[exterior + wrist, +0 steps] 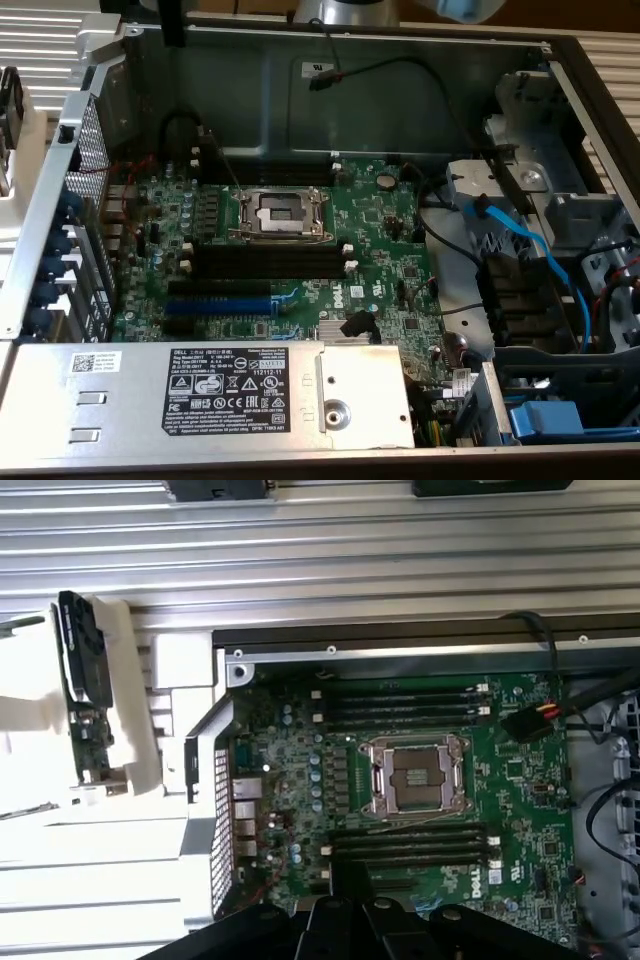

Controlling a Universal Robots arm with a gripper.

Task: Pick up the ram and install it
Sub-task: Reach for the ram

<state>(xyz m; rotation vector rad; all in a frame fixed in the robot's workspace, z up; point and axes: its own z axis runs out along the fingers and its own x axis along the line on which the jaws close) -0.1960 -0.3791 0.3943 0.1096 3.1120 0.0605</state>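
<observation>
claw (350, 880) closed on nothing above open case (400, 645); ram (85, 685) in white holder (135, 715) just outside its wall

One motherboard (300, 250), one CPU socket (280, 212), one power supply (200, 395), one coin cell (384, 182), one ram (85, 695).

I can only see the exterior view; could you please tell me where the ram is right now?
Observer: The ram appears to stand on edge in a white holder outside the computer case, beside its rear-port side.
Operator: Is the gripper holding it?
Observer: No; the gripper is shut, seen against the motherboard, apart from the ram.
Operator: Are the memory slots free?
Observer: Black memory slots flank the CPU socket on both sides; none appears to hold a stick.
</observation>
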